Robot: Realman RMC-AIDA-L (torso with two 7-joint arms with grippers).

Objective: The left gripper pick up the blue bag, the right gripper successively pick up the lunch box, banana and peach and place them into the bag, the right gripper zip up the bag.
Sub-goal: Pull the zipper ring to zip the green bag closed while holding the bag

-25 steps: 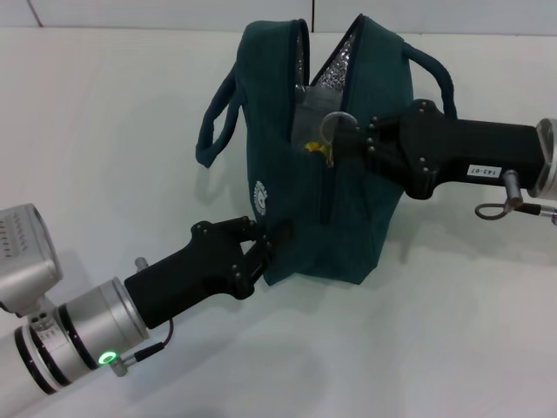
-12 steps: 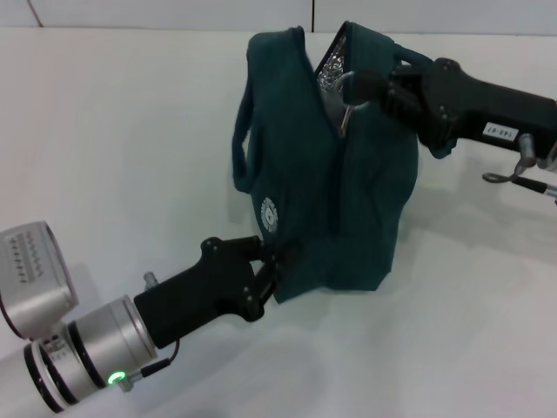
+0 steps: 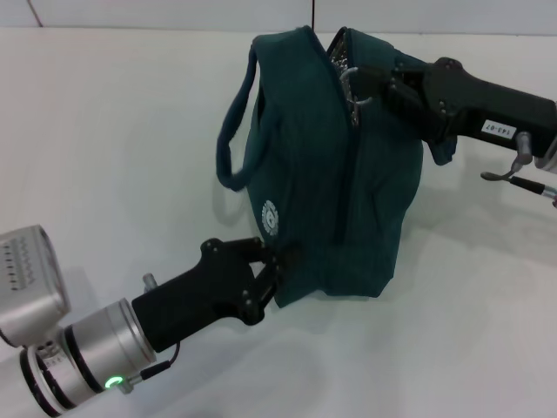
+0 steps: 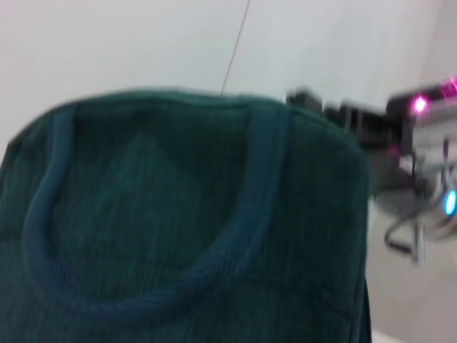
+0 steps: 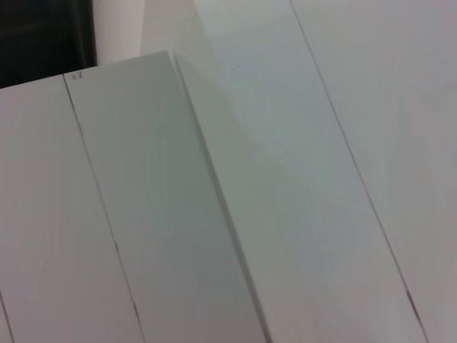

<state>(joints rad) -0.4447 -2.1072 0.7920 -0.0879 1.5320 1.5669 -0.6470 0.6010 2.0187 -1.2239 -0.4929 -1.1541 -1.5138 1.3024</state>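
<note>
Zipped nearly to its top now, the blue bag (image 3: 335, 165) shows far less foil lining than a second ago. It stands on the white bench (image 3: 113, 131), with the left gripper at its lower corner, fingers opening to let go of the fabric. At the top, the right gripper (image 3: 364, 83) pinches the zipper pull (image 3: 352, 91). The left wrist view also shows the bag's left handle (image 4: 153, 236).
</note>
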